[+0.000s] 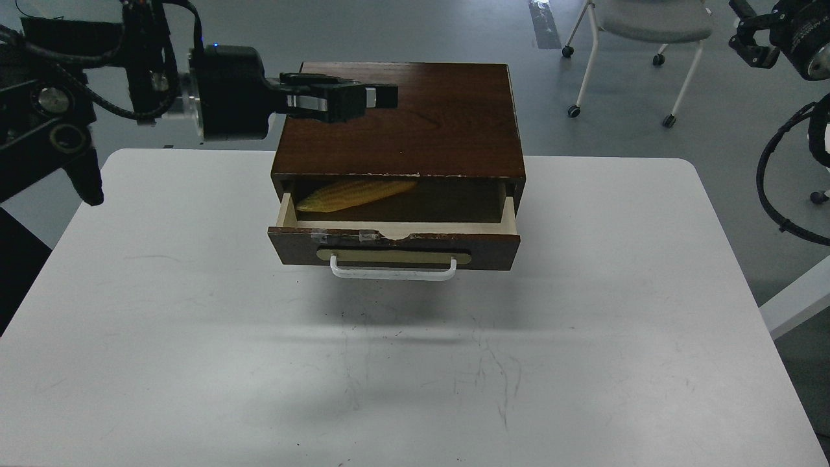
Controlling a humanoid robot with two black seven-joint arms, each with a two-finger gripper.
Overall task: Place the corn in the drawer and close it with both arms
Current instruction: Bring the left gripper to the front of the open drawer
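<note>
Corn (355,194) lies in the open drawer (393,247); left gripper (382,96) fingers seemingly together, empty

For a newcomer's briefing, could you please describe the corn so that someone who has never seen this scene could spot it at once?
A dark brown cabinet sits on the white table. Its drawer, with a white handle, is pulled partly open. The corn lies inside at the left: the only bright yellow, bumpy, tapered thing there.

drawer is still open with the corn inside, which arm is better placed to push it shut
Left, probably. The left gripper hangs over the cabinet, close to the drawer. The right gripper is far off at the frame's upper right.
</note>
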